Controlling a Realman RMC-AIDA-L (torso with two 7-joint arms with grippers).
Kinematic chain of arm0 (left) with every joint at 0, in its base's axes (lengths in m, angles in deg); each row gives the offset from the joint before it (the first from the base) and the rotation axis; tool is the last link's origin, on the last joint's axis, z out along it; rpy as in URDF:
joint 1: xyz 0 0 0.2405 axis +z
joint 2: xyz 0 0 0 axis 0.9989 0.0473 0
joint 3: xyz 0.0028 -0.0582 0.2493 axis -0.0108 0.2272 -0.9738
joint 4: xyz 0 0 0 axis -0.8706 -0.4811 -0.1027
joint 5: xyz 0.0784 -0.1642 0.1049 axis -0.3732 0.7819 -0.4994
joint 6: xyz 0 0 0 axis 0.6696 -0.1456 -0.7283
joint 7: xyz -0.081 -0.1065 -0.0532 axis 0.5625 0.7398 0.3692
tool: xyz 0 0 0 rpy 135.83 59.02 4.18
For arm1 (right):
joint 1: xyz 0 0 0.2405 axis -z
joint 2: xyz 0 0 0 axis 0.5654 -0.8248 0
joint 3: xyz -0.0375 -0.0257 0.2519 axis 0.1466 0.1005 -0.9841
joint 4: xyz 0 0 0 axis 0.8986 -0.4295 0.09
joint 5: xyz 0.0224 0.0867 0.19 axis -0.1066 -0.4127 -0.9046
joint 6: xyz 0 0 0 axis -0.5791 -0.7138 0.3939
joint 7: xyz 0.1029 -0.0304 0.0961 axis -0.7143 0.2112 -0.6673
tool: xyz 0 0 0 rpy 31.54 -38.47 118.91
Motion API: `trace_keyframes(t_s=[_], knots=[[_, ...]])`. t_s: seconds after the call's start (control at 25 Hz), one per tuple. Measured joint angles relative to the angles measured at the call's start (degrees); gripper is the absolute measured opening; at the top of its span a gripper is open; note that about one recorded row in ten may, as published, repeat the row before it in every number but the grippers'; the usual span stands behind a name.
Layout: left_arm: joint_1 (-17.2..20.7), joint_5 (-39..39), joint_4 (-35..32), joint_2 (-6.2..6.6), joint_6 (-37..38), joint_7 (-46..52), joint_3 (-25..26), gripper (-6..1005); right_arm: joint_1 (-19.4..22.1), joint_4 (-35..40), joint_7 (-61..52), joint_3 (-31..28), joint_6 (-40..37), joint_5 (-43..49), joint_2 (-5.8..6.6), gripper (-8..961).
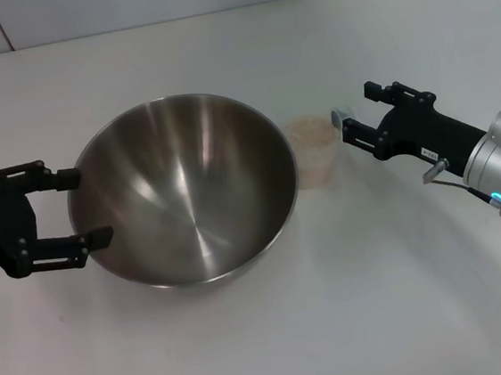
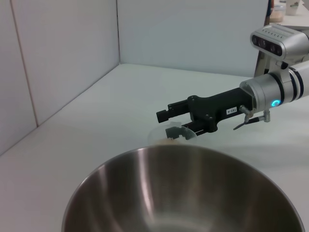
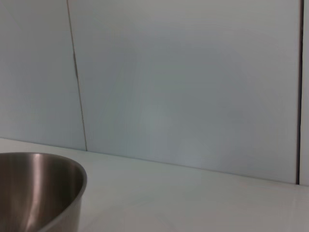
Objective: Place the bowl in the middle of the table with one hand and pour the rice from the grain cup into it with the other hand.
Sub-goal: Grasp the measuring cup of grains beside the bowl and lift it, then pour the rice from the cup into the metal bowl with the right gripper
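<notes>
Head view looks down; both wrist views low, near, sharing bowl (image 1: pixel 184 190) rim.
</notes>
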Motion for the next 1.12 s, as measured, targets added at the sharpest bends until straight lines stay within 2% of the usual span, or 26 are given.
trace_keyframes(t_s=[0.28,0.52,0.76,0.84,0.88,0.92,0.96,1.0,1.08,1.12], knots=[[-0.8,-1.1,0.0,-0.02,0.0,0.3,0.0,827,-0.1,-1.4,4.0,-0.5,0.0,-0.1,-0.05,694],[-1.3,-1.8,0.7,-0.16,0.0,0.4,-0.3,827,-0.2,-1.6,4.4,-0.5,-0.2,-0.1,-0.05,450],[-1.6,-1.9,1.3,-0.18,-0.3,0.3,-0.3,827,0.4,-1.6,5.3,-1.4,-1.3,-0.5,-0.04,145],[-1.6,-2.0,1.3,-0.22,-0.5,0.3,-0.4,827,1.6,-1.9,7.9,-3.2,-4.8,-2.2,-0.04,20],[-1.6,-2.1,1.4,-0.22,-0.6,0.3,-0.3,827,2.3,-2.1,9.6,-4.1,-7.1,-3.4,-0.03,19],[-1.6,-2.1,1.4,-0.22,-0.7,0.3,-0.3,827,3.6,-2.3,12.4,-4.9,-13.3,-5.6,0.09,18],[-1.6,-2.1,1.4,-0.22,-0.7,0.3,-0.4,827,3.6,-2.3,12.4,-4.9,-13.3,-5.6,0.09,16],[-1.6,-2.1,1.4,-0.22,-0.7,0.3,-0.4,827,4.0,-2.3,14.3,-5.0,-17.4,-6.3,0.13,15],[-1.5,-2.2,1.4,-0.14,-0.7,0.3,-0.3,827,3.8,-2.5,19.7,-5.1,-23.8,-6.8,0.14,14],[-1.6,-2.2,1.4,-0.11,-0.8,0.3,-0.3,827,2.2,-3.6,27.4,-4.8,-26.5,-6.8,0.04,14]])
